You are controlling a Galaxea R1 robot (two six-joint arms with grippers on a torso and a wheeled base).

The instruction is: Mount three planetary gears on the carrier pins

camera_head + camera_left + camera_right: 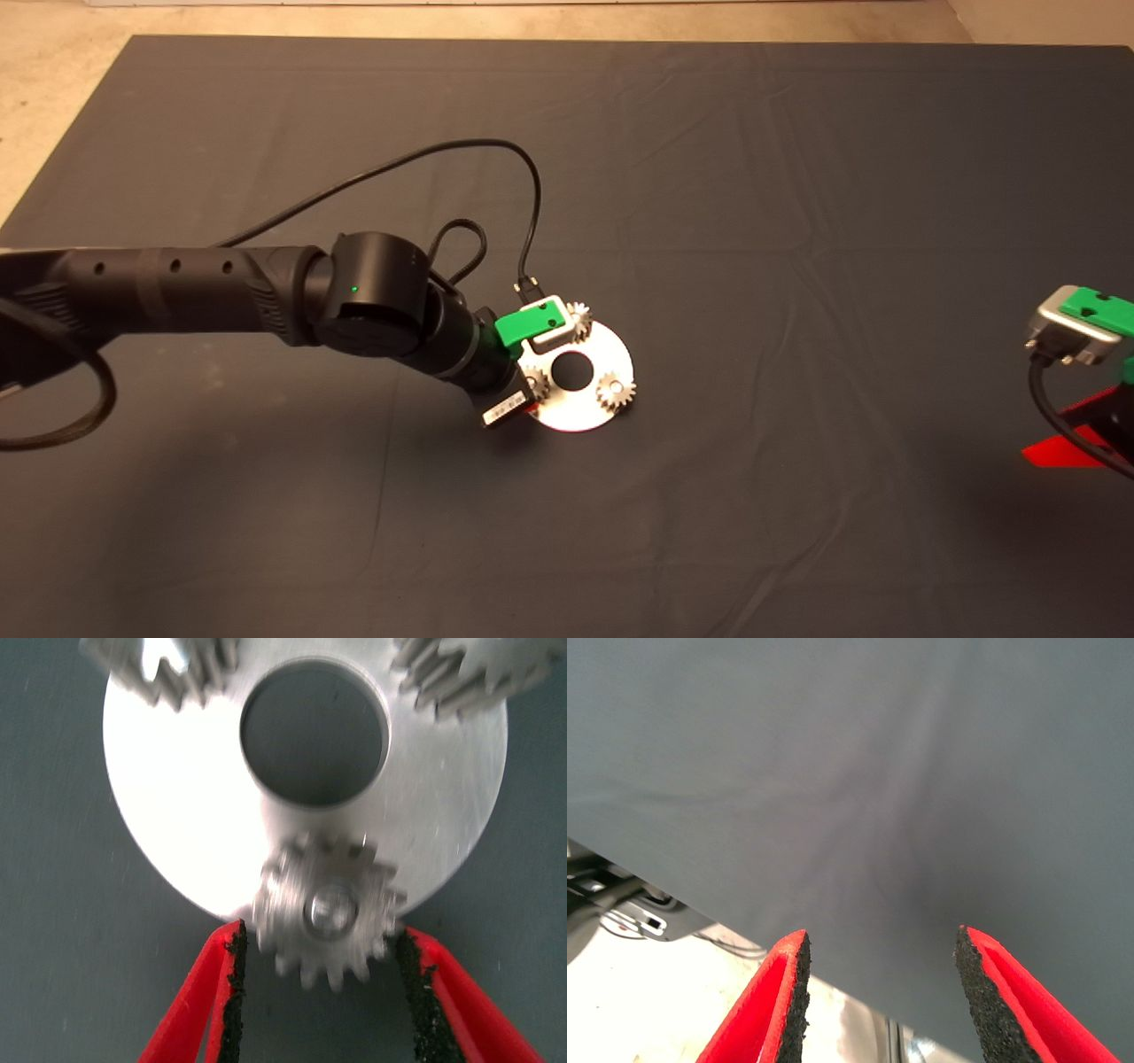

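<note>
Gears all sit on the disc (pixel 580 403) now: one planetary gear at the far rim (pixel 580 321), one at the right rim (pixel 615 391), and a third at the left rim (pixel 328 911), seen best in the left wrist view. That third gear has a silvery carrier pin (pixel 330 909) showing through its bore, so it looks seated, though motion blur makes full seating a judgement only. Left hand (pixel 323 992) is spread, its red fingers (pixel 208 992) flanking the gear with small gaps on both sides and the pads not touching the teeth; likely placed so because the gear has just been let go onto its pin and the hand needs room to clear the teeth. Disc lies flat on the dark mat (pixel 797 221) of the worktop, central hole (pixel 314 731) bare. Right hand (pixel 877 992) is moving at the right edge of the worktop, fingers apart, holding nothing, out of the working arm's way. Hidden: in the head view the left hand covers part of the third gear and part of the far one; the other two pins are not clear; in the left wrist view both farther gears are cut off by the frame edge.
</note>
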